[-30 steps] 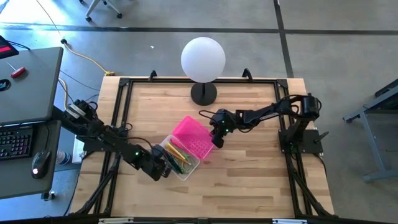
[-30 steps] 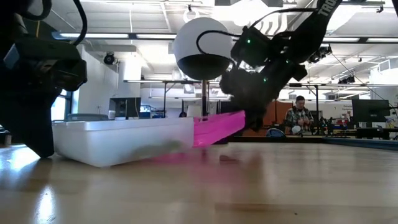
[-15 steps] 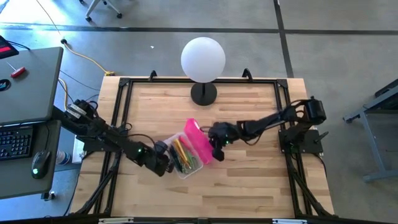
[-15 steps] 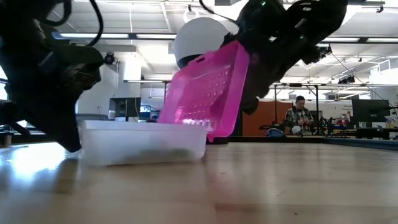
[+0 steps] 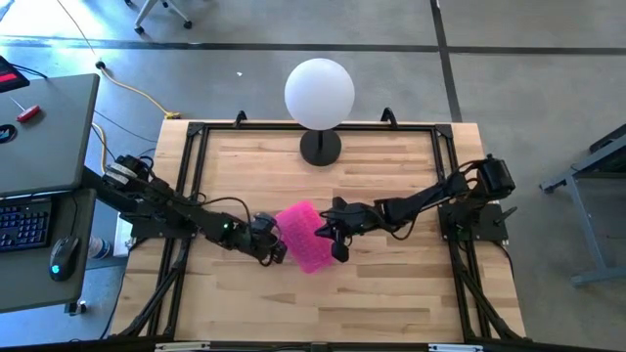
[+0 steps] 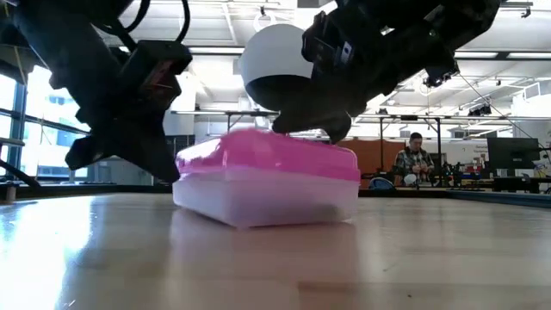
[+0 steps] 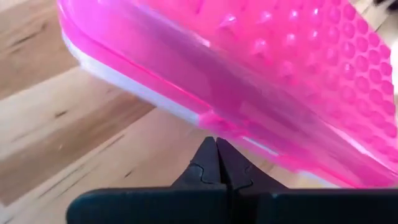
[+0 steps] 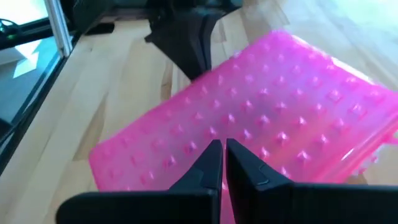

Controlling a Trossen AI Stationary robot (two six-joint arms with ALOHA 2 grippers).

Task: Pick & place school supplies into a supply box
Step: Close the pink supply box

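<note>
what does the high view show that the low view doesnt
Only the high view: the black round base of the white globe lamp, the black frame edging the wooden table, and a grey desk with a keyboard.
Only the low view: the box's clear plastic body and a seated person behind.
Both: the bright pink textured lid lying shut, left gripper and right gripper shut beside it.

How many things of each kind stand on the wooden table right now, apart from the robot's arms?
Box with pink lid: 1
Round white lamp: 1
Total: 2
</note>
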